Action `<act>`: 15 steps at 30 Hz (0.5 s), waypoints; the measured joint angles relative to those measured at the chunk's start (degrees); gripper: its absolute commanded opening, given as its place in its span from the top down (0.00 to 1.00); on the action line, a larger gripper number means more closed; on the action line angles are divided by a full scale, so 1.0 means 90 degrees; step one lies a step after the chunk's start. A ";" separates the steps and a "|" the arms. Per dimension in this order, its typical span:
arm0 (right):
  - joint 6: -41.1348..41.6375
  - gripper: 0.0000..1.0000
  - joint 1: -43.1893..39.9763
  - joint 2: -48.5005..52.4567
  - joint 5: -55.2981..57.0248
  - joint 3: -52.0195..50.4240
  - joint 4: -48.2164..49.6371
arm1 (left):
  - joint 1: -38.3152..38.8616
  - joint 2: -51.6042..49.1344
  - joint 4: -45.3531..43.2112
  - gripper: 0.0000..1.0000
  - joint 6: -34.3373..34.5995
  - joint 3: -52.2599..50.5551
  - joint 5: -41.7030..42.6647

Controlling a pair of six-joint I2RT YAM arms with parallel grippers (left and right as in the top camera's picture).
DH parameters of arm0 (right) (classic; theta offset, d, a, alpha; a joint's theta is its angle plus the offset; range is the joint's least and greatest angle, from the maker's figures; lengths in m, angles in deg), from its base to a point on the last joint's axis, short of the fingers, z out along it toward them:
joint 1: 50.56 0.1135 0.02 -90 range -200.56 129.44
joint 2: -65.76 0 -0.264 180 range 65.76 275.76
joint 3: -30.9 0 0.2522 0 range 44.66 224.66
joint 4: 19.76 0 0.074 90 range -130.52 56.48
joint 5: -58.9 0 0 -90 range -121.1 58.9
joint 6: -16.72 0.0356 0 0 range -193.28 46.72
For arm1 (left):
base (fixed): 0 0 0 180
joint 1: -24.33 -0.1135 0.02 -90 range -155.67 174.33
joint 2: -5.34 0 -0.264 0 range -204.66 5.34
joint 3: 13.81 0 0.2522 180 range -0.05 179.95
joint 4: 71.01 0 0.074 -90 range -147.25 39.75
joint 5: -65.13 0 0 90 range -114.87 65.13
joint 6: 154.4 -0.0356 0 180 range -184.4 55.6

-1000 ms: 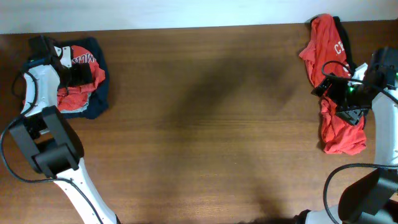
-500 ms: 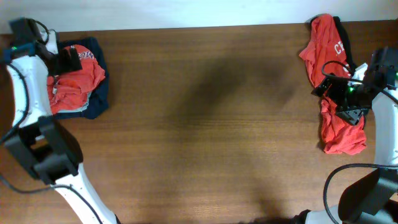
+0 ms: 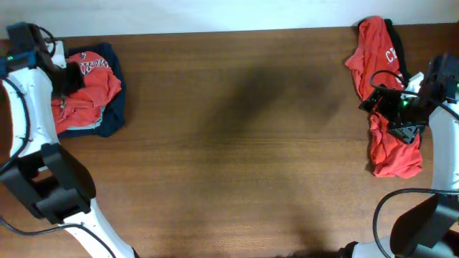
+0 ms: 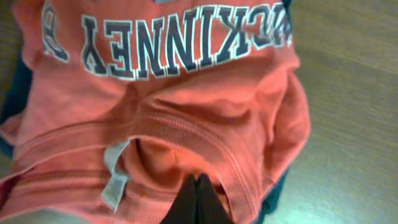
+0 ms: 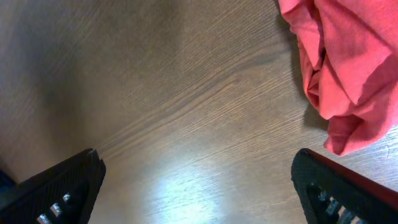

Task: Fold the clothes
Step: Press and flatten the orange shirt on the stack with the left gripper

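A folded red-orange T-shirt (image 3: 93, 97) with block lettering tops a small stack of clothes at the table's far left, over a dark navy garment (image 3: 116, 115). My left gripper (image 3: 69, 77) hovers over the stack's near-left part. In the left wrist view its fingertips (image 4: 198, 178) are shut together just above the shirt's (image 4: 186, 99) collar, with no cloth seen between them. A crumpled heap of red clothes (image 3: 387, 147) lies at the far right. My right gripper (image 3: 379, 97) stands wide open over the heap's left edge; bare wood shows between its fingers (image 5: 62, 186) beside the red cloth (image 5: 348, 56).
A dark garment (image 3: 395, 44) runs along the right heap's upper part. A pale strip of cloth (image 3: 84, 130) peeks from under the left stack. The table's back edge (image 3: 215, 32) meets a white wall. Bare brown wood (image 3: 237, 143) spans the middle between the arms.
My left arm has risen over the stack, and its gripper has gone from open to shut. The right arm and both piles have not moved.
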 measured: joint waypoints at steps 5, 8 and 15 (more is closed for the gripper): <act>-0.0012 0.01 0.0000 0.0000 0.0000 0.0000 0.0000 | -0.0002 0.0000 -0.0729 0.99 0.0044 -0.0746 -0.0002; -0.0017 0.01 0.0000 0.0000 -0.0002 0.0000 0.0000 | 0.0000 -0.0002 -0.1212 0.99 0.0044 -0.1246 0.0000; -0.0017 0.01 0.0000 0.0000 0.0000 0.0000 0.0000 | 0.0017 -0.0002 -0.1746 0.99 0.0066 -0.1887 0.0044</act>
